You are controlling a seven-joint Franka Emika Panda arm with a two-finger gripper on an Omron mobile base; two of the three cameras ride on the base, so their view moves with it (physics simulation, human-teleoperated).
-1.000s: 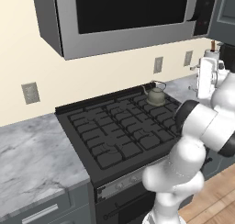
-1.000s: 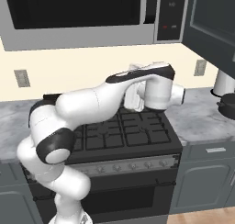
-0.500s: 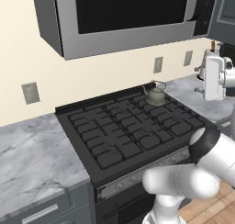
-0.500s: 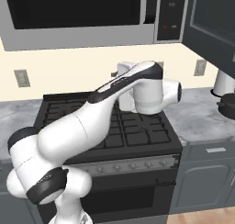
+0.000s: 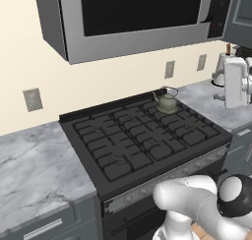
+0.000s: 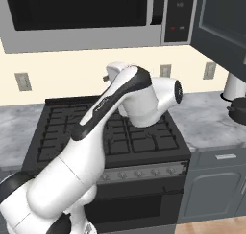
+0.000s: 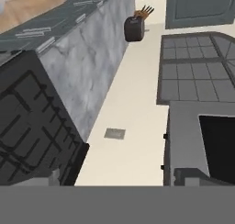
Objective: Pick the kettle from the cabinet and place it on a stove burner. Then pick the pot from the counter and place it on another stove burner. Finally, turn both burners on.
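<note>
The white arm [image 6: 96, 132] rises from the base and bends right over the black stove [image 5: 142, 145], its hand above the stove. The kettle [image 5: 167, 102] stands on a back burner, the pot [image 6: 239, 110] on the counter. Jaws spread wide, holding nothing.

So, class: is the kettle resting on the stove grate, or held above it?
Touching. In the left base view the kettle sits directly on the rear right grate with no gap under it.

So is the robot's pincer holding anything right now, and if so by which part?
Nothing is held. The small grey-olive metal kettle sits alone on the black stove's back right burner, apart from the arm, and the pincer is open and empty.
</note>
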